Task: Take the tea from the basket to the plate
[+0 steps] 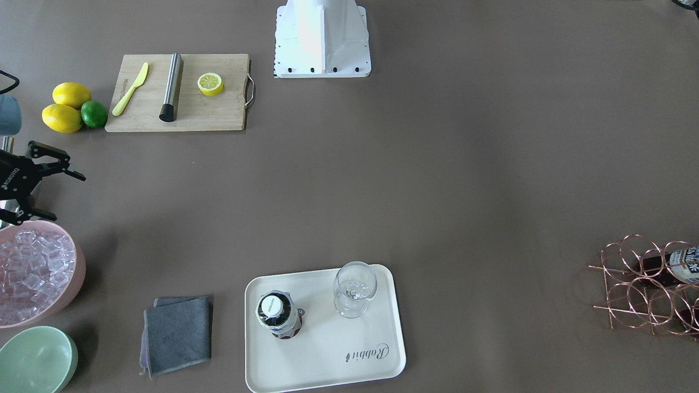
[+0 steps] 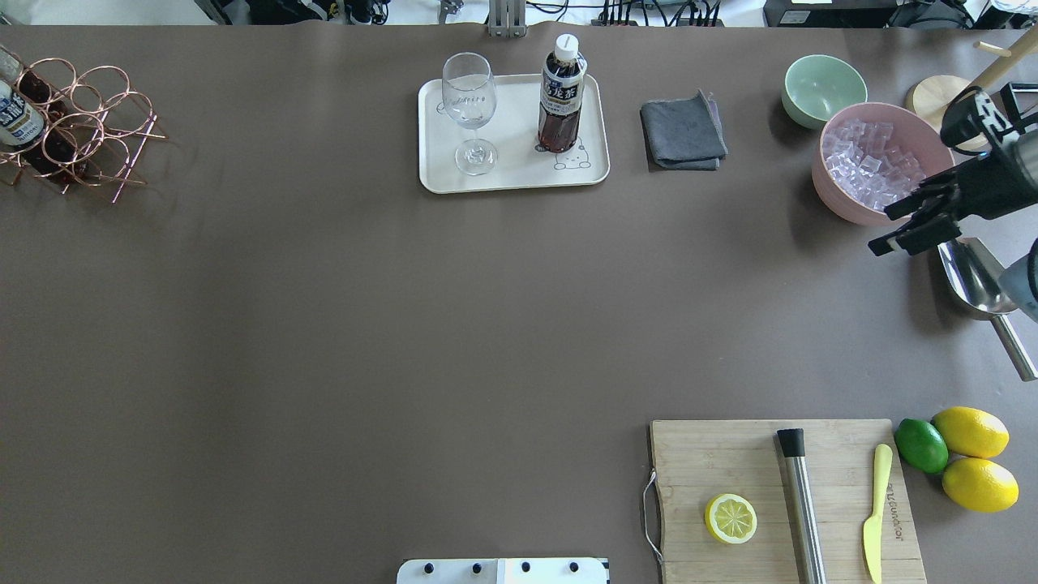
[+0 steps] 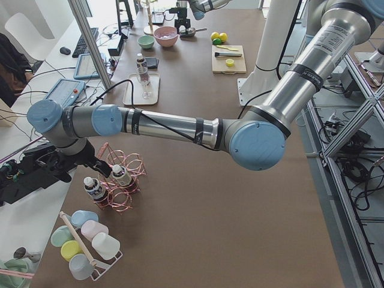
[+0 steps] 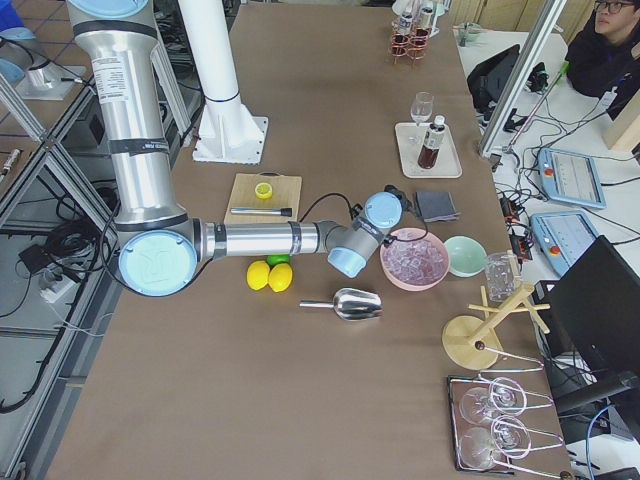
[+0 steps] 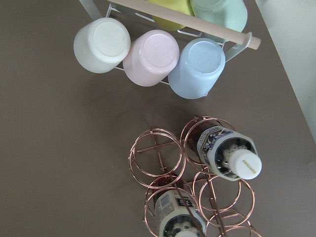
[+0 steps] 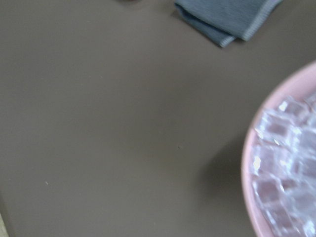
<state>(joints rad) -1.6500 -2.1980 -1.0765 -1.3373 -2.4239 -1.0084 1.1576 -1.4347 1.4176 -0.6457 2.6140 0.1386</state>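
Note:
One tea bottle with a white cap stands upright on the cream plate, also seen from the front as the tea on the plate. The copper wire basket sits at the table's left end and holds two more bottles. My left gripper hangs beside the basket; it is open. My right gripper is open and empty, next to the pink bowl.
A wine glass shares the plate. A grey cloth, green bowl, pink bowl of ice and metal scoop lie on the right. The cutting board and lemons are near the robot. A mug rack stands by the basket.

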